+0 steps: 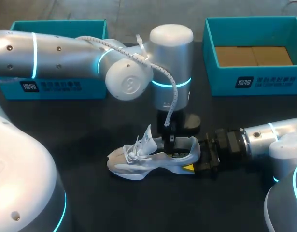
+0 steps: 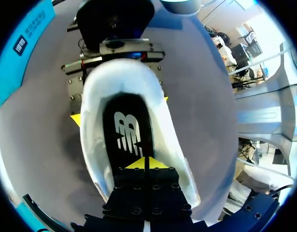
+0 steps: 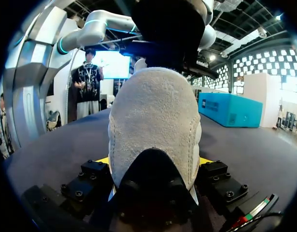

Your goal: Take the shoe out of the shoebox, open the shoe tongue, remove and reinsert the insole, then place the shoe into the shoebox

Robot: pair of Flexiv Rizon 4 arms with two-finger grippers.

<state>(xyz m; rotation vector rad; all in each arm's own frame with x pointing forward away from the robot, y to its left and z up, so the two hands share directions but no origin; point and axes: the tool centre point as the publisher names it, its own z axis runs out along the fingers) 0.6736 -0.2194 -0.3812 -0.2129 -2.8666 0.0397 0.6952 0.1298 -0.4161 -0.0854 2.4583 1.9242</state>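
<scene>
One shoe (image 1: 148, 162) between right jaws

This is a robotics lab. The silver left arm (image 1: 56, 55) and right arm (image 1: 278, 135), both with glowing cyan rings, stand at a dark table (image 1: 90, 145). A matching teal left shoebox (image 1: 56, 87) and right shoebox (image 1: 254, 79) sit along its far edge.

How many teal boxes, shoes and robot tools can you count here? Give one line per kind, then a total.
teal boxes: 2 (left box, right box)
shoe: 1
tools: 2 (left tool, right tool)
Total: 5
</scene>
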